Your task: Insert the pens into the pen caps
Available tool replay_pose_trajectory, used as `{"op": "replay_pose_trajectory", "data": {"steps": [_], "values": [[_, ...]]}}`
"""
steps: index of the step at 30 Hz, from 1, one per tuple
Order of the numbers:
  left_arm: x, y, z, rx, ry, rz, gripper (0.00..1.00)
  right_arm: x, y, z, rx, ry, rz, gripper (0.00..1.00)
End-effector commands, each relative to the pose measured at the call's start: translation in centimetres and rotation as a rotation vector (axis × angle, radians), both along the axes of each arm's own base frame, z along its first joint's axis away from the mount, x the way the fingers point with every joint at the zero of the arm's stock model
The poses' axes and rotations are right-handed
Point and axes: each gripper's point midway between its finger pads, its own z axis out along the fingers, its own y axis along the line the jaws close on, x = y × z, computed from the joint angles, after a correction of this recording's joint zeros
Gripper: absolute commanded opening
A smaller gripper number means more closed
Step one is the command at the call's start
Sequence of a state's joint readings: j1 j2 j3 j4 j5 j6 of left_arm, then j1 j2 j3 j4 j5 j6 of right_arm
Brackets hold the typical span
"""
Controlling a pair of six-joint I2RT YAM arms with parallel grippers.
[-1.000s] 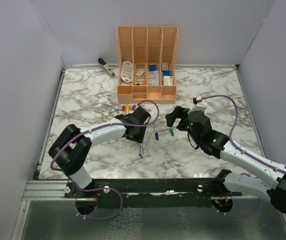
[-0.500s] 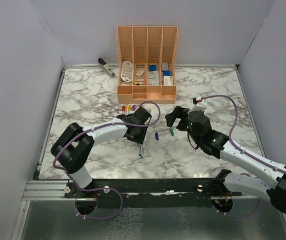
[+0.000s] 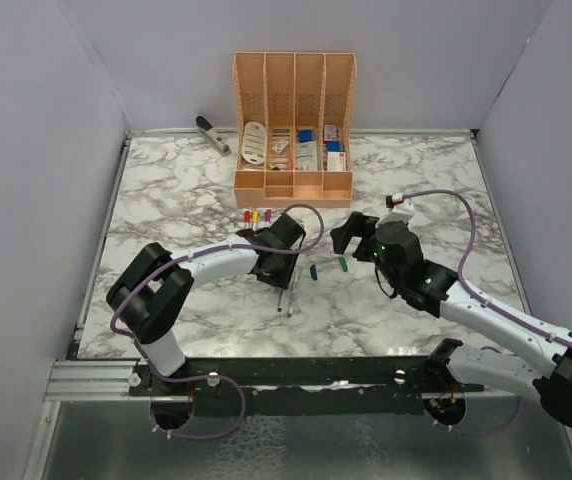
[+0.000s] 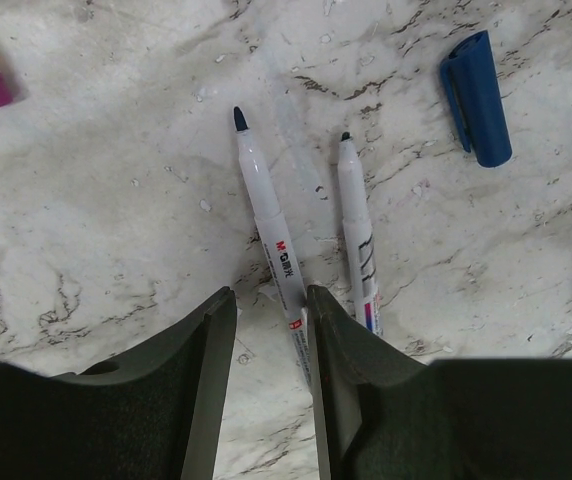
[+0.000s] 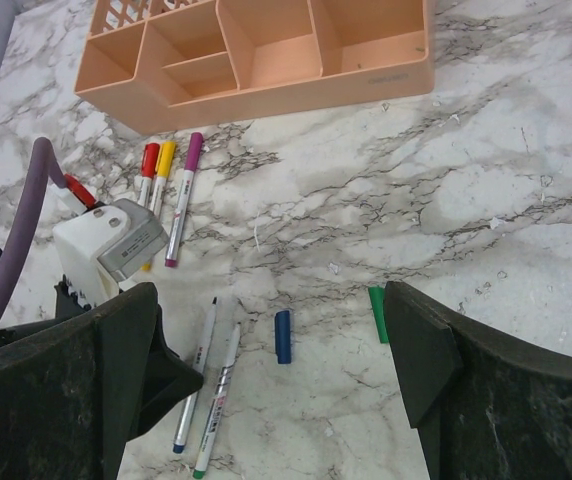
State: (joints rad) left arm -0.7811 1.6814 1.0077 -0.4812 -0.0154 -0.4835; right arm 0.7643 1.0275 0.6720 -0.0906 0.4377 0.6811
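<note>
Status, left to right. Left pincer (image 4: 268, 296) sits low over the marble surface (image 4: 116, 200). Its jaws are narrow but not clamped. Blue-tipped pen (image 4: 266, 215) lies flat between the fingers, touching one finger with a gap to the other, tip pointing away from the pincer. Second pen (image 4: 354, 225) lies just outside that same finger, nearly parallel and apart from the first. Blue cap (image 4: 476, 97) lies ahead of the pincer on the second pen's side, touching neither pen.

Three capped pens (image 5: 166, 175) (red, yellow, magenta) lie side by side ahead of both pincers, just in front of the orange organiser (image 5: 266, 60).

Right pincer (image 5: 271, 300) hangs above the surface with jaws wide, holding nothing. In its wrist view the blue cap lies on the marble in the gap between the fingers. Green cap (image 5: 377, 300) lies just beside one fingertip, apart from the blue cap. Both uncapped pens show near the other finger, well short of either cap.
</note>
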Motion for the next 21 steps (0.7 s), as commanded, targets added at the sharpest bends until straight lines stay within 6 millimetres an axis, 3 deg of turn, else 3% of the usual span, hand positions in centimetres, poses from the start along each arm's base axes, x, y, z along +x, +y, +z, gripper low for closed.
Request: {"op": "replay_pose_trajectory", "data": {"steps": [1, 12, 21], "values": [[-0.9, 0.5, -0.6, 0.029, 0.032, -0.007, 0.37, 0.2, -0.6, -0.2, -0.004, 0.002, -0.032, 0.94], [-3.3, 5.3, -2.4, 0.256, 0.126, -0.032, 0.29, 0.3, -0.4, -0.3, -0.008, 0.008, -0.026, 0.93], [-3.2, 5.1, -3.7, 0.325, 0.205, -0.093, 0.29, 0.5, 0.2, -0.4, -0.003, 0.011, -0.012, 0.93]]}}
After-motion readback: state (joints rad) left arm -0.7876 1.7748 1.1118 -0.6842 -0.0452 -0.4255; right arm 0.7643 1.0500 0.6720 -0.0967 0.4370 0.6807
